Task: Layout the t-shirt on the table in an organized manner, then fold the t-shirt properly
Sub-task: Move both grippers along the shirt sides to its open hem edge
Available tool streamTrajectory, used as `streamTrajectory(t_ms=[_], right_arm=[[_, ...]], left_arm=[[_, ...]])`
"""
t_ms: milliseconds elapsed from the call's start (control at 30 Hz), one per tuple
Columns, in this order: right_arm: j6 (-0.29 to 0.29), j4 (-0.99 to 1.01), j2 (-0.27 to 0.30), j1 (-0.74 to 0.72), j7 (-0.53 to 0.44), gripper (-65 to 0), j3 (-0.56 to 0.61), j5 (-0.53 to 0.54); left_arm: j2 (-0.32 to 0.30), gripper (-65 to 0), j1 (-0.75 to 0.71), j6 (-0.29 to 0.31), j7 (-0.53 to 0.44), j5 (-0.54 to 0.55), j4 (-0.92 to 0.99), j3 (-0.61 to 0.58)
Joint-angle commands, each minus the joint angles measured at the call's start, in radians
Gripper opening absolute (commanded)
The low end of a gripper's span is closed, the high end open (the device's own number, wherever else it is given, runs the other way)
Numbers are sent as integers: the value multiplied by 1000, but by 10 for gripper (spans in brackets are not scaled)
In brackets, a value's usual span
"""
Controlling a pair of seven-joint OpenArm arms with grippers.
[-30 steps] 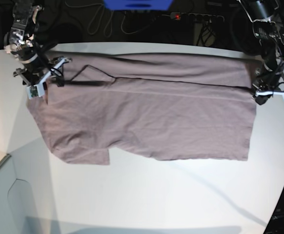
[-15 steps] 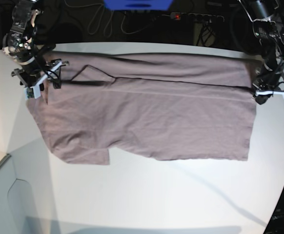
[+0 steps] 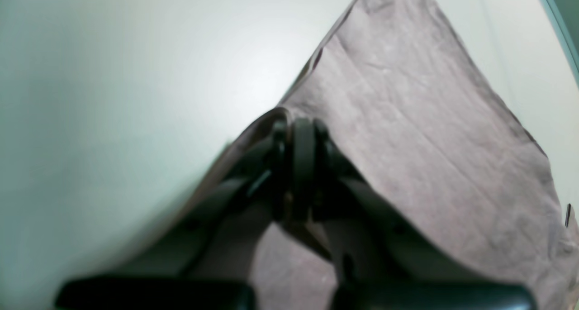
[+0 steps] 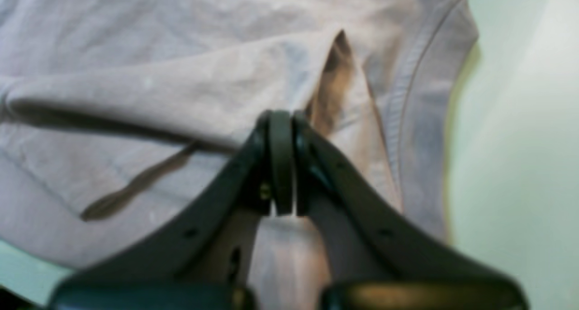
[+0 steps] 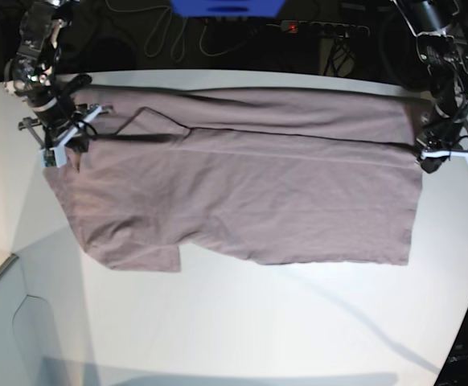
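— Which way does the t-shirt (image 5: 250, 185) lie?

— Spread flat on the white table (image 5: 242, 322), long axis left to right, sleeve and neckline end at the left, hem at the right. No readable label or writing.

— The arms?

— Right pincer (image 5: 61, 137) is closed on the fabric by the collar at far left. Left pincer (image 5: 431, 157) is clamped on the t-shirt's hem corner, far right.

Even overhead light, soft glare on the table (image 5: 242, 322), blurred wrist close-ups.
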State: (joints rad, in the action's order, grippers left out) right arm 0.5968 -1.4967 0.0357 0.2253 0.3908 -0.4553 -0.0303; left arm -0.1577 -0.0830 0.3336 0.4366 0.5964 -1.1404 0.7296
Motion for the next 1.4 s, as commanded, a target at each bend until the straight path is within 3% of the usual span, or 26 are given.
streamTrajectory(t_ms=[0, 500, 667, 1000, 1100, 1200, 1367], right_arm=[[12, -18, 8, -13, -26, -650, -3, 11], [13, -14, 14, -131, -25, -650, 0, 11], [13, -11, 14, -201, 43, -650, 0, 11], [13, 129, 34, -317, 49, -650, 0, 11], [13, 150, 49, -330, 52, -650, 2, 11], [13, 160, 83, -335, 52, -632, 46, 11], [13, 164, 122, -338, 46, -441, 89, 10]], left_arm=[[-15, -650, 12, 9, -20, 18, -20, 2], [-16, -650, 27, 9, -20, 21, -22, 2], [-16, -650, 41, 9, -20, 15, -22, 2], [-16, -645, 55, 9, -20, 15, -22, 2], [-24, -546, 64, 9, -18, 20, -22, -21], [-26, -335, 64, 9, -18, 21, -20, -51], [-26, 0, 61, 19, 57, 23, -83, -67]])
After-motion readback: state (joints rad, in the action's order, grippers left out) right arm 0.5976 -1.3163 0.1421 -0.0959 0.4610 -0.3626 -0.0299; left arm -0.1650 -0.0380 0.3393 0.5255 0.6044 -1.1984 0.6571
